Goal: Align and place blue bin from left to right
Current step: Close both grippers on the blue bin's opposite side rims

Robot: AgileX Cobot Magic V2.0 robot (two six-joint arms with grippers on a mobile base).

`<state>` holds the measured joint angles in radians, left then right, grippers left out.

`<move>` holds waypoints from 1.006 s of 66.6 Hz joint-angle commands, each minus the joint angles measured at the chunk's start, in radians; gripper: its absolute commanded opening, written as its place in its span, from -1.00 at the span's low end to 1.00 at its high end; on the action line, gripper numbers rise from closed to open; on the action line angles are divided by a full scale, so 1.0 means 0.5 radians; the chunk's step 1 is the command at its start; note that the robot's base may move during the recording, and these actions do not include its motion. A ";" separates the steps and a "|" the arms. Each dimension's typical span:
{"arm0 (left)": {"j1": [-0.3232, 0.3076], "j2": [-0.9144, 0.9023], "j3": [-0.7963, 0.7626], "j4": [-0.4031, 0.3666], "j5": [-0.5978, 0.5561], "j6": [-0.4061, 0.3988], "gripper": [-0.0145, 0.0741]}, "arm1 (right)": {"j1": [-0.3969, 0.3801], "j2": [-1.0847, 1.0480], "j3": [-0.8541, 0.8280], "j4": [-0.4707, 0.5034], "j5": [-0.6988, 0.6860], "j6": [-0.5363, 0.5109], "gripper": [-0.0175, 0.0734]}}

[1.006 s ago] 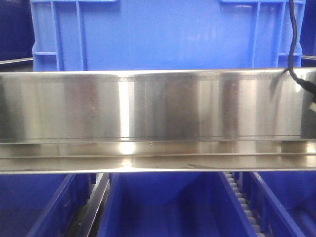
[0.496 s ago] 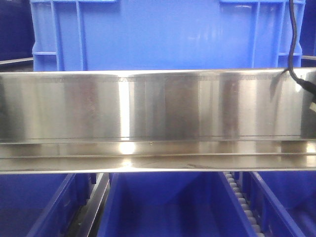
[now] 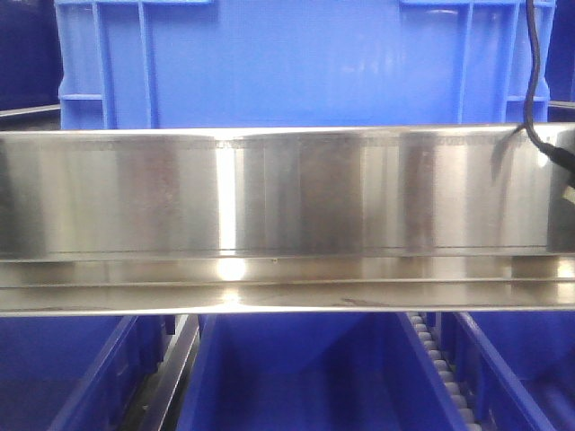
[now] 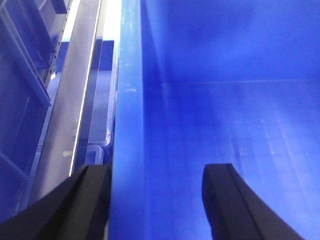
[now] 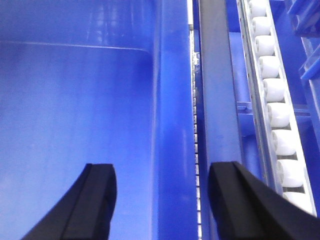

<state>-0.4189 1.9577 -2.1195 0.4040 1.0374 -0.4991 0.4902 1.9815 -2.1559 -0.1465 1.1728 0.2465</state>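
Note:
The blue bin [image 3: 287, 63] fills the top of the front view, bright blue with ribs near its corners, standing behind a steel rail. In the left wrist view my left gripper [image 4: 157, 170] is open astride the bin's left rim [image 4: 127, 100]: one finger is outside against the rim, the other inside over the floor. My right gripper [image 5: 162, 167] is open astride the right rim [image 5: 172, 100], with one finger inside and one outside. Neither gripper pinches the rim. Neither gripper shows in the front view.
A wide stainless steel rail [image 3: 287, 197] crosses the front view. Below it sit darker blue bins [image 3: 296, 377] and a track of white rollers [image 3: 440, 368]. The roller track [image 5: 272, 100] runs right of the bin. A black cable [image 3: 536, 72] hangs at upper right.

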 commanded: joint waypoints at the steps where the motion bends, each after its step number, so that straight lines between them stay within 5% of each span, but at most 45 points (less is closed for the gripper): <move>1: 0.003 -0.007 -0.022 0.000 -0.002 -0.015 0.02 | -0.001 -0.004 -0.013 0.004 0.007 0.006 0.06; 16: 0.003 -0.007 -0.022 0.000 -0.002 -0.019 0.00 | -0.001 -0.004 -0.013 0.004 0.007 0.006 0.06; 25: 0.003 -0.007 -0.022 -0.035 0.011 -0.019 -0.20 | -0.001 -0.004 -0.013 0.004 0.007 0.006 0.02; 39: 0.003 -0.007 -0.022 -0.040 0.037 -0.019 -0.93 | -0.001 -0.004 -0.013 0.004 0.015 0.006 -0.72; 41: 0.003 -0.007 -0.022 -0.040 0.037 -0.019 -0.92 | -0.001 -0.004 -0.013 0.004 0.015 0.006 -0.83; 67: 0.003 -0.007 -0.022 -0.044 -0.069 -0.019 -0.92 | -0.001 -0.001 -0.013 0.004 -0.026 0.006 -0.77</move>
<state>-0.4127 1.9577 -2.1212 0.4093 1.0560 -0.5010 0.4902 1.9815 -2.1580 -0.1527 1.1801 0.2501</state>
